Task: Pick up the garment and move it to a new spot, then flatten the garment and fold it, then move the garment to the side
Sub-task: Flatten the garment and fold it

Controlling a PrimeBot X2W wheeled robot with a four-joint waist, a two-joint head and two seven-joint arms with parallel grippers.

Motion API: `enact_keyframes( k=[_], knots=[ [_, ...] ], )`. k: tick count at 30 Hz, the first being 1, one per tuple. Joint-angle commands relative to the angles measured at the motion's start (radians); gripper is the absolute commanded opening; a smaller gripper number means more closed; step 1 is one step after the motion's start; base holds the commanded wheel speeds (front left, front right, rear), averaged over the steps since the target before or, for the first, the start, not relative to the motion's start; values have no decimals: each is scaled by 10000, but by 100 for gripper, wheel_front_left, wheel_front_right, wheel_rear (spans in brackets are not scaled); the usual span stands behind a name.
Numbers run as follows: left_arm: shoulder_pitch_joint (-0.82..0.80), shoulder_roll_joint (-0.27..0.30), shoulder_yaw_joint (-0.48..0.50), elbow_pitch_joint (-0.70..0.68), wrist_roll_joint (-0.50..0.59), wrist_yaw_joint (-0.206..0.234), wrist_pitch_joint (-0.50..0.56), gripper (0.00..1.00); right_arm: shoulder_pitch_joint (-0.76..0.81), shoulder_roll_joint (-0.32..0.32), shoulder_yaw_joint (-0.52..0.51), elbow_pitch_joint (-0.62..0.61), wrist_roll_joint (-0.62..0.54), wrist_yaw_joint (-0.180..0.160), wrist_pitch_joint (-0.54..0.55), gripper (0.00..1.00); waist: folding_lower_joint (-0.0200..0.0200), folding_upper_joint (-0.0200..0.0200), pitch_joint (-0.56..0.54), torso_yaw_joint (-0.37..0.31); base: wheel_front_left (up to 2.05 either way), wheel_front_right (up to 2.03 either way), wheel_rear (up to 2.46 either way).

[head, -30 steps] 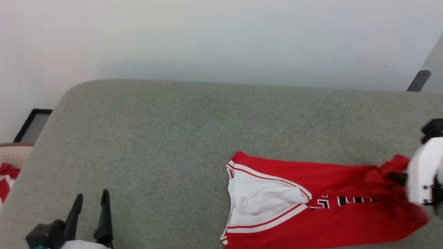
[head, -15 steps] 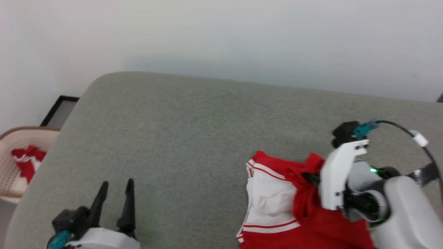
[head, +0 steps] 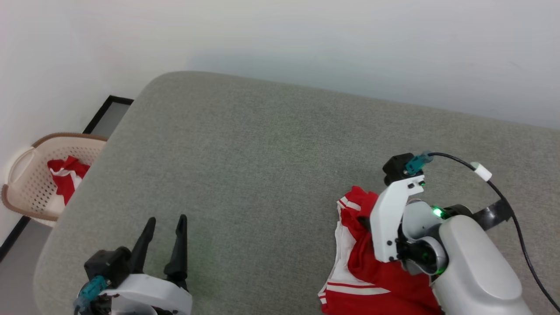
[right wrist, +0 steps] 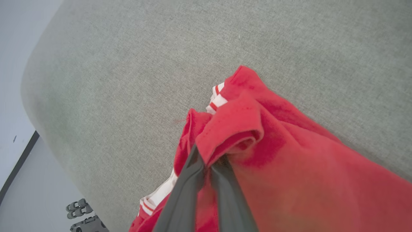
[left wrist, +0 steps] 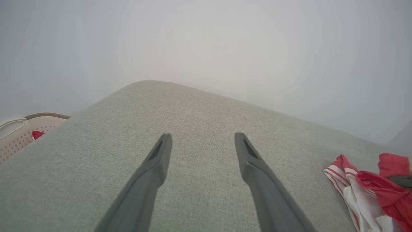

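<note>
Grey fabric surface (head: pixel 262 153) stretches ahead of both arms. The garment (head: pixel 376 271) lies partly folded over under the right gripper (right wrist: pixel 207 161), pinched tight on a red fold. Folding looks underway; finishing the fold and setting aside remain. Left gripper (head: pixel 167 218) gapes wide, holding nothing.

Left pincer (head: pixel 167 218): two long dark-grey fingers that taper to points, each slotted near the tip. Right pincer (right wrist: pixel 209 162): same dark fingers. Bracket (head: pixel 389 218): flat white plate with small dark screws. On top of the bracket, black camera block (head: pixel 396 168) with teal plug (head: pixel 415 162). Black cable (head: pixel 503 192) leaves the plug, with a white tag (head: pixel 481 171) on it. Just right of the bracket, green light (head: pixel 436 212) on a grey joint, then a smooth pale-grey forearm shell (head: pixel 477 271). Far left of the bracket: white wrist shell (head: pixel 148 295), black block (head: pixel 107 264), left plug (head: pixel 89 291), also teal.
</note>
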Motion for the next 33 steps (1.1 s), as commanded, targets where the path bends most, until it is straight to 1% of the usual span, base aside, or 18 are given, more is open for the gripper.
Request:
enact_keyframes(
  k=[1, 2, 3, 4, 5, 6, 8, 13, 18, 23, 33],
  knots=[
    [-91, -34, 62, 46, -65, -50, -5, 100, -162, 47, 260, 106, 40, -8, -144, 46, 0, -1, 25, 37, 0, 0, 0],
    [-98, -43, 112, 48, -61, -65, -6, 100, -204, 46, 340, 193, 155, -8, -168, 82, 0, -1, 18, 25, 0, 0, 0],
    [-86, -52, 144, 46, -40, -77, -6, 100, -238, 39, 444, 233, 269, -8, -166, 87, 0, -1, 7, 6, 0, 0, 0],
    [-64, -59, 194, 41, -16, -73, -7, 100, -291, 46, 568, 235, 350, -8, -191, 87, 0, -1, -6, -24, 0, 0, 0],
    [-41, -66, 257, 22, -5, -85, -5, 100, -345, 52, 703, 196, 470, -8, -227, 96, 0, -1, -20, -63, 0, 0, 0],
    [-8, -66, 309, 7, 18, -96, -3, 100, -367, 55, 823, 140, 639, -8, -203, 100, 0, -1, -41, -107, 0, 0, 0],
    [33, -50, 363, -6, 42, -95, -4, 100, -386, 58, 921, 72, 781, -8, -197, 100, 0, -1, -61, -162, 0, 0, 0],
    [160, -16, 604, -106, 152, -98, -3, 100, -365, 49, 1210, -532, 1437, -8, -302, 100, 0, -1, -159, -526, 0, 0, 0],
    [249, 65, 785, -248, 211, -132, -4, 100, -121, -303, 1372, -1440, 1956, -8, -609, 100, 0, -1, -299, -1016, 0, 0, 0],
    [462, 206, 903, -355, 347, -126, -4, 100, 132, -765, 1289, -2140, 2474, -8, -1339, 100, 0, -1, -493, -1593, 0, 0, 0],
    [889, 416, 1105, -547, 368, 6, -5, 100, 754, -1697, 639, -2349, 2841, -8, -3301, 100, 0, -1, -756, -2584, 0, 0, 0]
  ],
)
